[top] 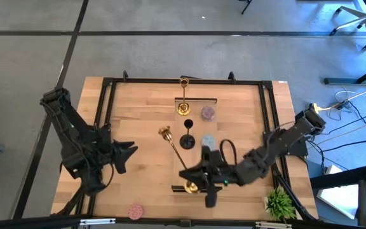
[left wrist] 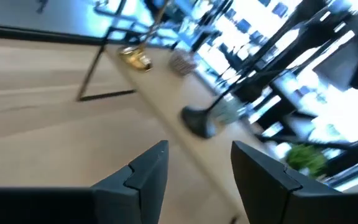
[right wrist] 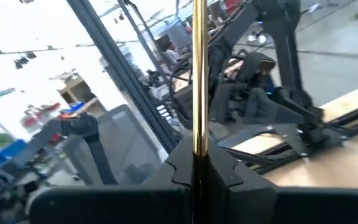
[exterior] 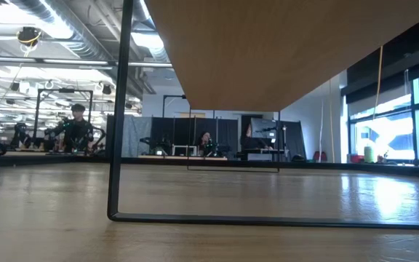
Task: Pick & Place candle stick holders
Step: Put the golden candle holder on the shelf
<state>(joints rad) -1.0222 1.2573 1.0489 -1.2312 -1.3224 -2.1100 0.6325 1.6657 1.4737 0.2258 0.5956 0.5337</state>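
Observation:
A gold holder with a long thin stem point(top: 176, 156) lies slanted over the near middle of the table, its flared end point(top: 164, 132) pointing far-left. My right gripper point(top: 193, 179) is shut on it near its other end. A second gold holder point(top: 183, 105) stands at the far middle. A black holder point(top: 187, 141) stands at the centre, a light-blue low one point(top: 209, 140) beside it, a mauve one point(top: 208, 113) farther back, and a pink one point(top: 135, 210) at the near left. My left gripper point(top: 131, 152) is open and empty at the left. My right gripper pinches the gold holder's thin stem point(right wrist: 199, 140) between its two fingers. The stem runs straight out past the fingertips point(right wrist: 180, 163). The fingers come in high from the table's right side. The holder's gold base shows past the gripper, and I cannot tell whether it is lifted clear.
A small green plant point(top: 279, 203) stands at the near right corner. Black wire frames stand at the far middle point(top: 196, 100) and the near middle point(top: 178, 188). A black rail point(top: 107, 114) runs around the tabletop. Bare wood lies between my left gripper and the holders.

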